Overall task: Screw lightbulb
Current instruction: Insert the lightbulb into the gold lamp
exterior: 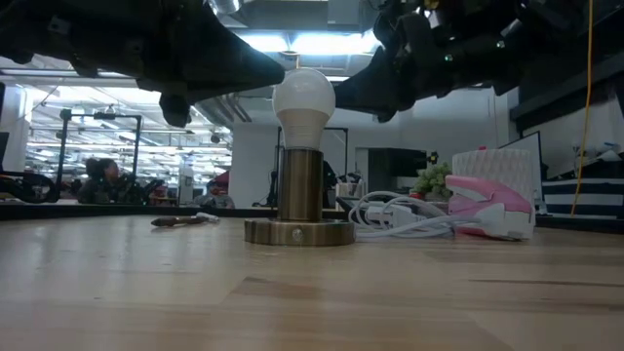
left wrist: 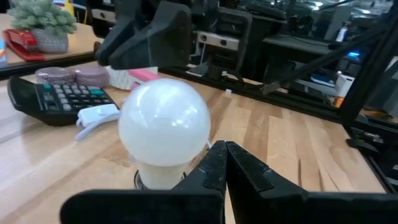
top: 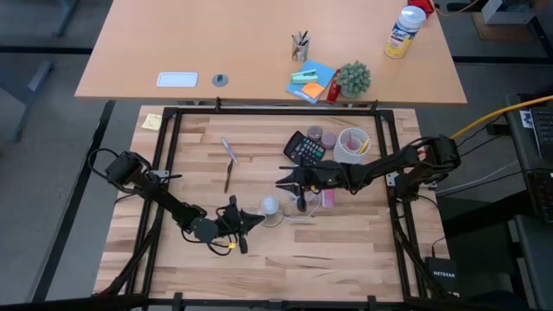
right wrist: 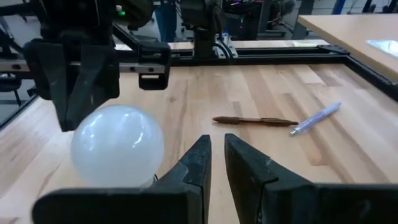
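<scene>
Two arms: both reach in over the middle of the wooden counter (top: 328, 242), one from each side of the lightbulb (top: 270, 206).
Lightbulb: frosted white, standing upright in a brass holder (exterior: 300, 185) on a round brass base (exterior: 299, 232), near the counter's centre; the screw base is not visible, hidden inside the holder.
Left jaws (top: 251, 219): just beside the lightbulb on its left, at bulb height; in the left wrist view the two dark fingers (left wrist: 211, 171) lie pressed together, with nothing between them, and the lightbulb (left wrist: 164, 124) sits beside them, not within them.
Right jaws (top: 282, 182): just beside the lightbulb on its right and slightly behind; in the right wrist view the fingers (right wrist: 199, 163) stand almost together, a thin gap between them, with nothing held, and the lightbulb (right wrist: 117, 144) is off to one side.
Contact: from the low view both sets of jaws hang above and to either side of the bulb (exterior: 303, 107); whether either touches it I cannot tell.
Nearby: a black calculator (top: 304, 149), a coiled white cord (exterior: 395, 216), a pink stapler (exterior: 489, 207), a pen (right wrist: 315, 118) and a brown stick (right wrist: 255, 121) lie on the counter.
</scene>
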